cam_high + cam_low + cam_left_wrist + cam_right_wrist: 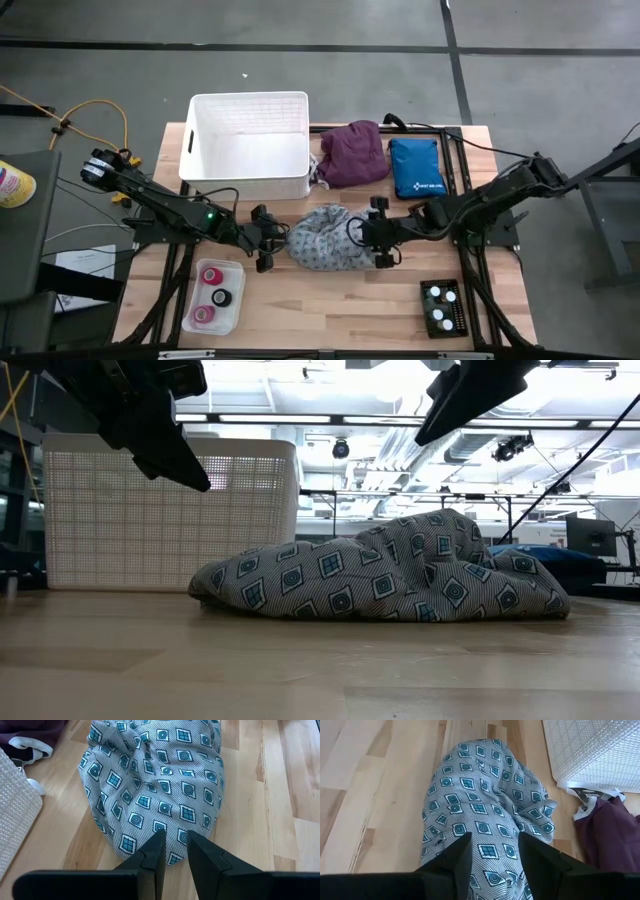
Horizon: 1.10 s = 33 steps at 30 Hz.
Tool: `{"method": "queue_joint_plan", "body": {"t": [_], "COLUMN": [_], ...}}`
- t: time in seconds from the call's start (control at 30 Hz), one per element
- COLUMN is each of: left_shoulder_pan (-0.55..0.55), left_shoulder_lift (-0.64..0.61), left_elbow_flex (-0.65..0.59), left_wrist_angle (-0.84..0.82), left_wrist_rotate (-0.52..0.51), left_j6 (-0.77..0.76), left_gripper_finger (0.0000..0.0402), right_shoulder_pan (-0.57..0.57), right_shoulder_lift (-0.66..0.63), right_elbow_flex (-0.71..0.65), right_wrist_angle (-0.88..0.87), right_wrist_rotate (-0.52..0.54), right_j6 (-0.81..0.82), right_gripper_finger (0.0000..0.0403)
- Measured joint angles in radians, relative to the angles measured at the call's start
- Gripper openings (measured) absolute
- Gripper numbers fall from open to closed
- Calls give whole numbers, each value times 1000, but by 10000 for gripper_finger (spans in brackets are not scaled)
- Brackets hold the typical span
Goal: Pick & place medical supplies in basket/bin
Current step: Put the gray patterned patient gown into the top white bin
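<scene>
The grey dotted cloth garment [322, 237] lies bunched on the table's middle, near the white slotted basket [248, 145]. My left gripper [268, 238] hangs open above the garment's left end [145, 800], fingers a narrow gap apart. My right gripper [378, 240] hangs open above its right end [485, 810]. In the low view both arms stay above the garment [400, 575]. The purple garment [352, 153] lies right of the basket. Pink, red and black tape rolls sit in a clear tray [213, 296]. White-capped vials stand in a black rack [443, 306].
A blue pouch [417, 167] lies right of the purple garment at the far edge. The basket's wall [15, 810] stands close to the dotted garment's far side. Bare wood shows between the tape tray and the vial rack along the near edge.
</scene>
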Motion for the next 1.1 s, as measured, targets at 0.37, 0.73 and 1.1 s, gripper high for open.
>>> {"method": "queue_joint_plan", "body": {"t": [0.37, 0.73, 1.1], "left_shoulder_pan": [0, 0, 0], "left_shoulder_lift": [0, 0, 0], "left_elbow_flex": [0, 0, 0], "left_wrist_angle": [0, 0, 0], "left_wrist_rotate": [0, 0, 0], "left_j6": [0, 0, 29], "left_gripper_finger": [74, 74, 74], "right_shoulder_pan": [0, 0, 0], "right_shoulder_lift": [0, 0, 0], "right_elbow_flex": [0, 0, 0], "right_wrist_angle": [14, 33, 32], "right_wrist_rotate": [1, 2, 2], "right_j6": [-2, -3, -3], "right_gripper_finger": [148, 148, 148]}}
